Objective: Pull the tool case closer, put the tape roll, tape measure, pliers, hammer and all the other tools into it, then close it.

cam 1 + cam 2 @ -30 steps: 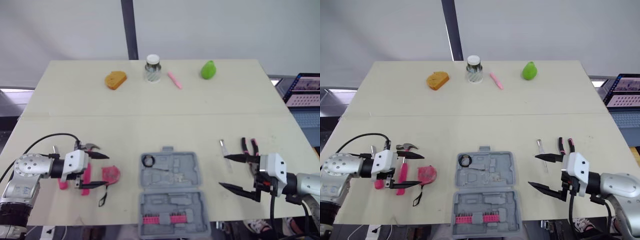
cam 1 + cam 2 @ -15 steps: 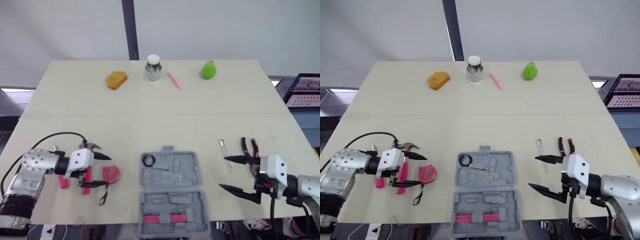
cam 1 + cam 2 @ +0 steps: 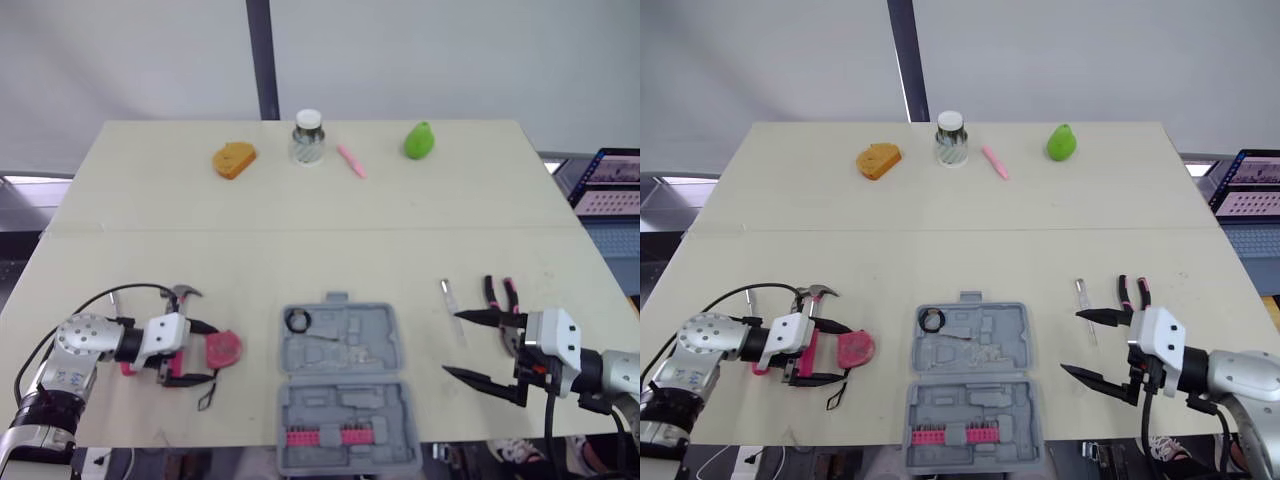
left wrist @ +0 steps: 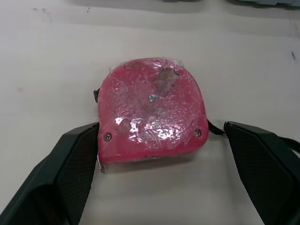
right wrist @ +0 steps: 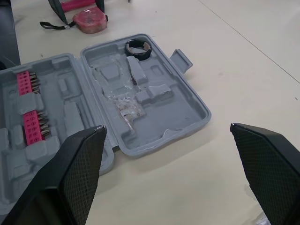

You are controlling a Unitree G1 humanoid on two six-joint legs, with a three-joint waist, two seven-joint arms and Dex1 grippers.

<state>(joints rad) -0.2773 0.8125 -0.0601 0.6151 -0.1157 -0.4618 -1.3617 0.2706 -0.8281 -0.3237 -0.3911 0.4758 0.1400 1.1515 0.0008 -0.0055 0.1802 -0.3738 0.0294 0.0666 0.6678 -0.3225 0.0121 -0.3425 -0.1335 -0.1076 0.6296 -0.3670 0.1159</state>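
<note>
Since my left gripper point(image 3: 211, 352) stands wide open with the pink tape measure point(image 4: 150, 117) lying on the table point(image 3: 300, 220) between its fingers, I judge the step in hand to be the grasp. One finger point(image 4: 70, 159) sits at the housing's corner (touching or just apart, I cannot tell); the other stands clear. Centre sideways first, then close evenly on the two opposite edges, so the housing does not skid. Exclude the black strap point(image 3: 205, 398) and the hammer point(image 3: 182, 294) just beside from the pinch. Lift straight, then carry to the open tool case point(image 3: 345, 400), near on my right, where the tape roll point(image 3: 297, 321) already sits. My right gripper point(image 3: 450, 343), spread wide and empty, hangs beside the case.
</note>
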